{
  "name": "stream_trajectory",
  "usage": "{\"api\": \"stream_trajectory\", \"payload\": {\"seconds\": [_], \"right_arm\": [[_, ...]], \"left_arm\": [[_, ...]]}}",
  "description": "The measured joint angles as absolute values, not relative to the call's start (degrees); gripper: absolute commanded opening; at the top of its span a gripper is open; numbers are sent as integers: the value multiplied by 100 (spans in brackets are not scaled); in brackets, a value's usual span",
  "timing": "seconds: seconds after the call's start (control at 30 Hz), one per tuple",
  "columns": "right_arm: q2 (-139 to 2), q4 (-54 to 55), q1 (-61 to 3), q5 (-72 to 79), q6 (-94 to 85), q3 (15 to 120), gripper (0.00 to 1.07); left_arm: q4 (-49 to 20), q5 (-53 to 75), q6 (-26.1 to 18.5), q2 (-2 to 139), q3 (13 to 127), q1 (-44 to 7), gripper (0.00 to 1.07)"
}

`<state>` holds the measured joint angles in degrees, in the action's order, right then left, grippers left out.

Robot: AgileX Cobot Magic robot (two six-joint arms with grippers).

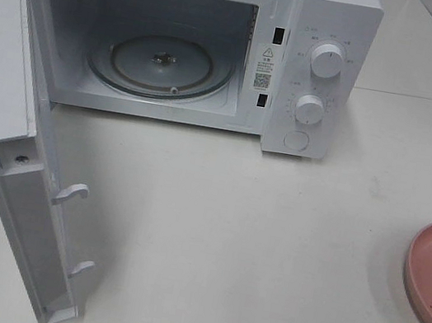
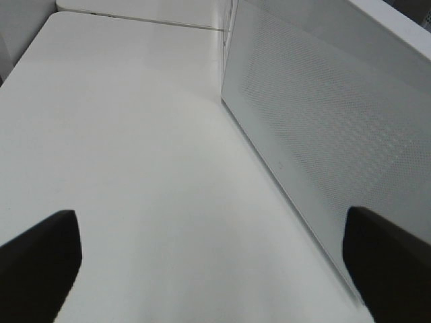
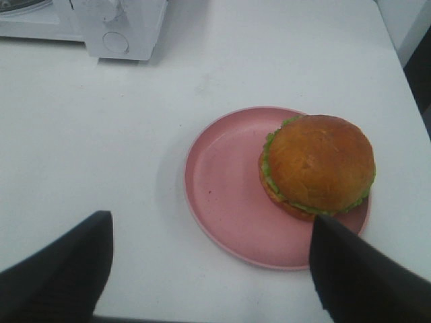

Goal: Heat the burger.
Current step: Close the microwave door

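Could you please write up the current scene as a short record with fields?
microwave: white microwave at the back of the table
door: door swung fully open to the left
cavity: glass turntable bare, nothing inside
burger: burger sits off-centre on the pink plate, to the right of the microwave
left gripper: left gripper open, holding nothing, beside the door's outer face
right gripper: right gripper open, above the near rim of the plate, not touching the burger
task status: burger not yet in the microwave
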<state>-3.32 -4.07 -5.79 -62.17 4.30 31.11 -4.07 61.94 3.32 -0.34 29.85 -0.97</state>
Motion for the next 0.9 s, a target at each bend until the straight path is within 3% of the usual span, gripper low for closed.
{"api": "stream_trajectory", "payload": {"seconds": [0.23,0.9], "right_arm": [[23,-378,-246,-5816,292,2899,76],[23,-367,-241,-5775,275,2899,76]], "left_arm": [[-407,6194,332,-34,2985,-97,98],[-407,6194,332,-34,2985,-97,98]]}}
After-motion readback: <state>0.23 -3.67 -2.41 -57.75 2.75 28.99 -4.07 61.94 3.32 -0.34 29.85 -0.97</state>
